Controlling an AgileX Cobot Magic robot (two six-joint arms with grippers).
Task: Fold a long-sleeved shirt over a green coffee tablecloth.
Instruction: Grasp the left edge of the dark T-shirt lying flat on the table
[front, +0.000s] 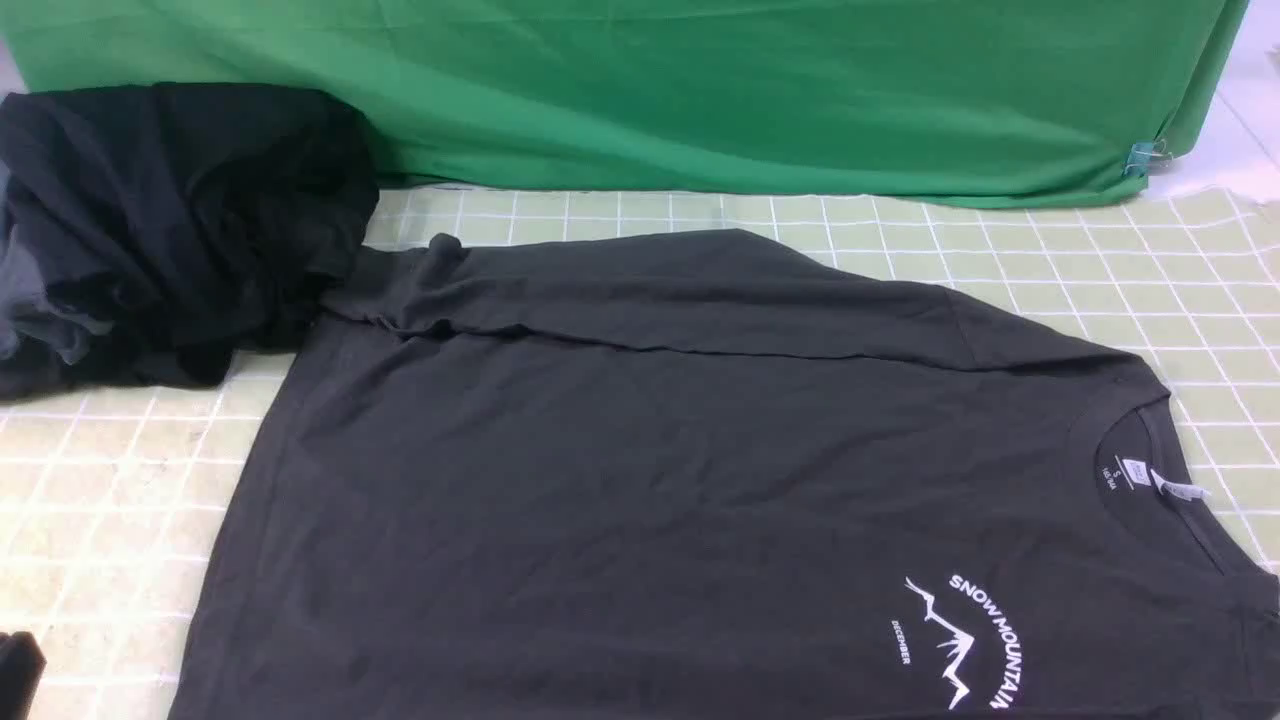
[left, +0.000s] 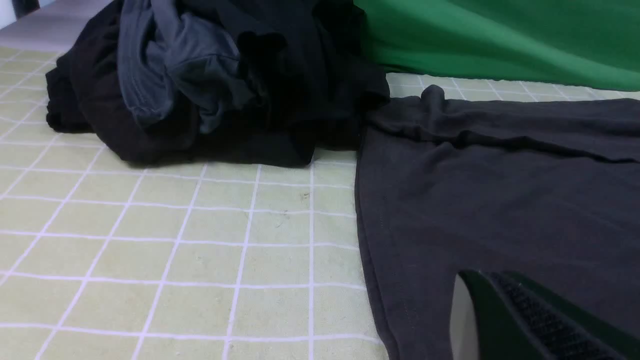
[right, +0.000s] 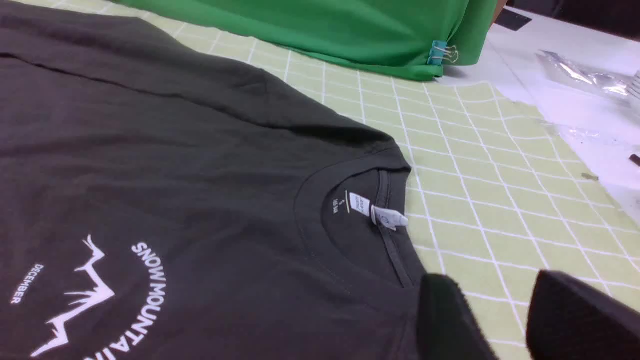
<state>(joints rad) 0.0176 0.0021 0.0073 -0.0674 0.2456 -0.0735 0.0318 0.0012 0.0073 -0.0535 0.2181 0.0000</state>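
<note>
The charcoal long-sleeved shirt (front: 640, 480) lies flat on the green coffee tablecloth (front: 110, 500), its collar (front: 1150, 470) to the right and its hem to the left. The white mountain print (front: 965, 640) faces up. The far sleeve (front: 650, 290) is folded across the body. In the left wrist view my left gripper (left: 475, 280) hovers low over the shirt (left: 500, 200) near its hem, jaws shut, with no cloth seen between them. My right gripper (right: 495, 295) is open beside the collar (right: 360, 210), one finger over the shirt's shoulder, the other over the tablecloth (right: 500, 200).
A heap of black clothing with a grey-blue patch (front: 160, 230) sits at the back left, touching the shirt's far corner. A plain bright green cloth (front: 700, 90) hangs along the back, held by a clip (front: 1145, 155). Clear plastic bags (right: 585, 80) lie beyond the tablecloth's right edge.
</note>
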